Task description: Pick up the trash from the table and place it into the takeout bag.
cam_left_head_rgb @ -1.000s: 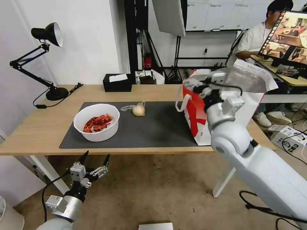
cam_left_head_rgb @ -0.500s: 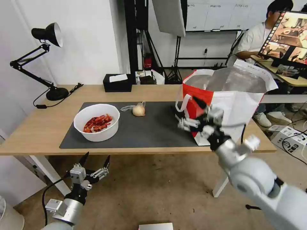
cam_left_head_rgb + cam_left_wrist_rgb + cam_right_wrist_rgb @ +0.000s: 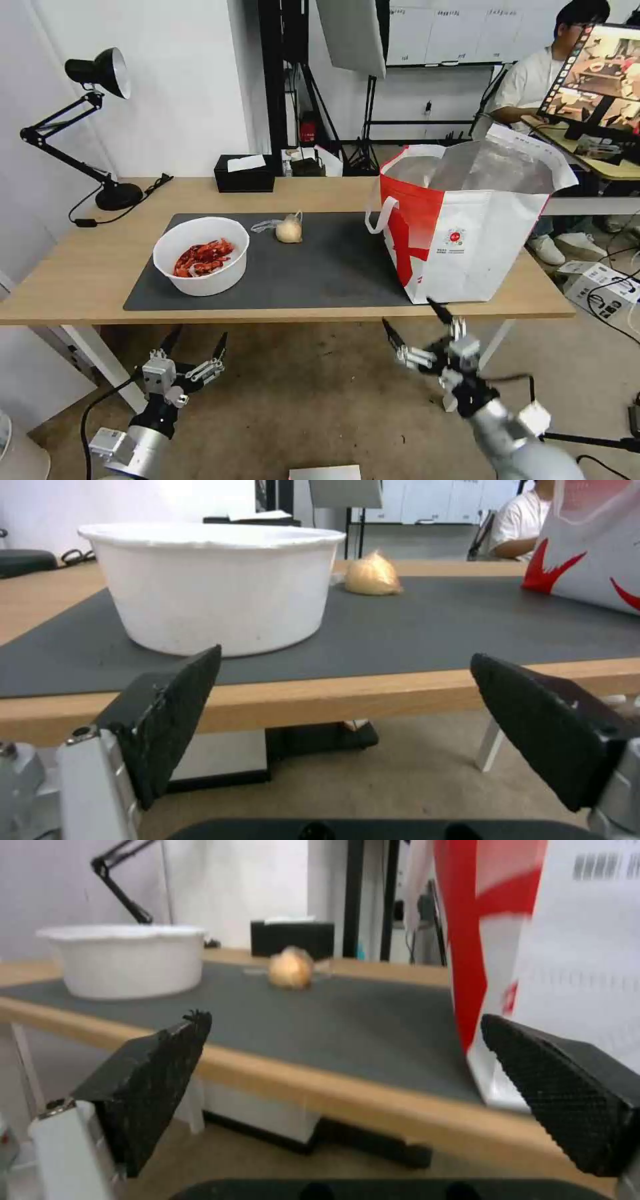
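Observation:
A white round bowl (image 3: 201, 255) (image 3: 210, 585) (image 3: 125, 959) of red crayfish shells stands on the left of the dark grey mat (image 3: 320, 267) on the table (image 3: 80, 273). A beige bun in clear plastic (image 3: 289, 229) (image 3: 372, 575) (image 3: 291, 968) lies behind it, mid-mat. The takeout bag (image 3: 467, 233) (image 3: 573, 950) stands open at the table's right end, its foil lining showing. My left gripper (image 3: 197, 339) hangs open and empty below the table's front edge, under the bowl. My right gripper (image 3: 411, 320) is open and empty too, below the edge in front of the bag.
A black desk lamp (image 3: 100, 120) stands at the table's back left and a black tissue box (image 3: 245, 173) at the back middle. White table legs (image 3: 100, 360) and brown floor lie below. A desk with a monitor (image 3: 600, 73) stands behind the bag.
My right arm has dropped from the bag's mouth, past the bag's front, to below the table's edge. The left gripper has sunk slightly.

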### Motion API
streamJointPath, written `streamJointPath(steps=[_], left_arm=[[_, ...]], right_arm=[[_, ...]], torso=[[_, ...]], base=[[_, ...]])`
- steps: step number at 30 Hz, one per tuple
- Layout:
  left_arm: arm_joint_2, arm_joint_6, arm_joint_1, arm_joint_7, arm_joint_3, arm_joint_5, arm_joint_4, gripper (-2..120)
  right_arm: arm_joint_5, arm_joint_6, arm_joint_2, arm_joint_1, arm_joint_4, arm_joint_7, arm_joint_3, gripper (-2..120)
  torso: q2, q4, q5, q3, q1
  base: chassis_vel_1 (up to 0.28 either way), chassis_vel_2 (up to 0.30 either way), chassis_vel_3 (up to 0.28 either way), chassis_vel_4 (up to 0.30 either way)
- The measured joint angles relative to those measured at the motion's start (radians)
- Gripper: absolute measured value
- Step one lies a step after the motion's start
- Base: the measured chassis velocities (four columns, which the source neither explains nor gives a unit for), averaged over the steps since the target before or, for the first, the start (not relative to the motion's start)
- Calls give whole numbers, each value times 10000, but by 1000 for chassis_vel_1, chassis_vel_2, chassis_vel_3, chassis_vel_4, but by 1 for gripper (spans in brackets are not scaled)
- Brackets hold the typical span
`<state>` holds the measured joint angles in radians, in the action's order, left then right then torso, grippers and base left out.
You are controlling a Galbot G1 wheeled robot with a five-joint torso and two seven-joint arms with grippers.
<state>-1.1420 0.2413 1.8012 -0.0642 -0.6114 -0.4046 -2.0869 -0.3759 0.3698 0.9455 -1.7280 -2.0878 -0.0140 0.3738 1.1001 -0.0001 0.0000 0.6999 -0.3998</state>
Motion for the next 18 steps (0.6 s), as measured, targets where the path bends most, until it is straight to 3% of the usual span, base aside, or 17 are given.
streamJointPath(steps=[8, 18], left_arm=[[-35, 34, 99, -33, -34, 24, 106, 100], [-35, 85, 98, -50, -34, 31, 107, 100]], right_arm=[[299, 66, 338, -146, 210, -1, -316, 100], [289, -188, 181, 93, 75, 124, -709, 100]], torso=[[0, 2, -1, 1, -2], [0, 0, -1, 1, -1]], base=[[0, 0, 0, 0], [0, 0, 0, 0]])
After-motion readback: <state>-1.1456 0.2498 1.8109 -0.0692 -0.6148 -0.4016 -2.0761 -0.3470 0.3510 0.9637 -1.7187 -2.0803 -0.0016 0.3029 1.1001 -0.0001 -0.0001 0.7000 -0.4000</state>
